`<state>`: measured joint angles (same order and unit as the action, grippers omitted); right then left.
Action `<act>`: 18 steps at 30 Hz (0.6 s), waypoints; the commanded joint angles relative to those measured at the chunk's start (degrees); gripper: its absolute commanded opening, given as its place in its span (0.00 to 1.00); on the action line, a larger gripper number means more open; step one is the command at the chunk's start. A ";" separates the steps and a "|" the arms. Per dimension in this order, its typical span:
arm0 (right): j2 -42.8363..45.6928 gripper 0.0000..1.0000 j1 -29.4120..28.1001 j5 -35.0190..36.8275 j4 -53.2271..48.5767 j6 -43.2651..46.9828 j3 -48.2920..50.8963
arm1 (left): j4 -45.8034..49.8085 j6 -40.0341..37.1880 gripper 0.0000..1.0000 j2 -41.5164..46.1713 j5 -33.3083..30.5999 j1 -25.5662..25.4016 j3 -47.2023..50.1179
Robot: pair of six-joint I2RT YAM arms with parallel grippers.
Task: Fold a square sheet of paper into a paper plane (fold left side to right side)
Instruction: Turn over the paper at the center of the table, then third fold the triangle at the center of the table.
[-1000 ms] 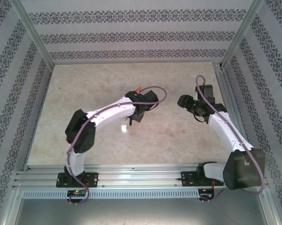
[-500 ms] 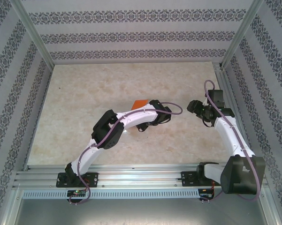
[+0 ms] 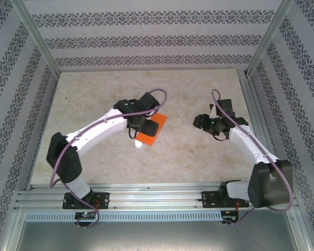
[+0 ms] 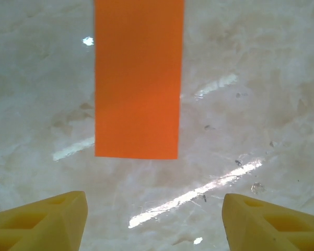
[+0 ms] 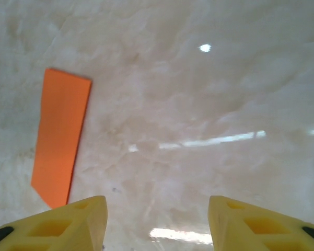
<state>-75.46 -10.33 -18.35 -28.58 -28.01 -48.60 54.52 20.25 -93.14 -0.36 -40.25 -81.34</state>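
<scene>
The orange sheet of paper [image 3: 158, 123] lies flat on the marble table as a narrow folded strip, running from upper right to lower left in the top view. My left gripper [image 3: 147, 128] hovers over the strip's middle. In the left wrist view the strip [image 4: 137, 78] ends short of the open left gripper [image 4: 154, 219], with bare table between the yellow fingers [image 4: 47, 222]. My right gripper [image 3: 200, 122] stands to the strip's right, apart from it. It is open [image 5: 157, 225] over bare table, and the strip [image 5: 60, 141] lies off to its left with one slanted corner.
The marble table top [image 3: 94, 99] is bounded by aluminium posts and patterned walls. A metal rail [image 3: 157, 196] with both arm bases runs along the near edge. Bright light reflections streak the surface.
The left gripper has opened and let go of the paper, which now lies flat on the table. The left arm swung back to the left. The right gripper moved left and narrowed a little.
</scene>
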 commanded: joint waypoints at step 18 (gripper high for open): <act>-41.99 0.54 -15.98 -1.52 15.26 -6.03 -29.33 | -35.53 10.67 0.79 5.49 30.95 21.21 29.79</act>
<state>-116.05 -26.15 -20.60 -12.62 -33.82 -76.77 23.86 29.65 -86.21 27.99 -19.64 -51.86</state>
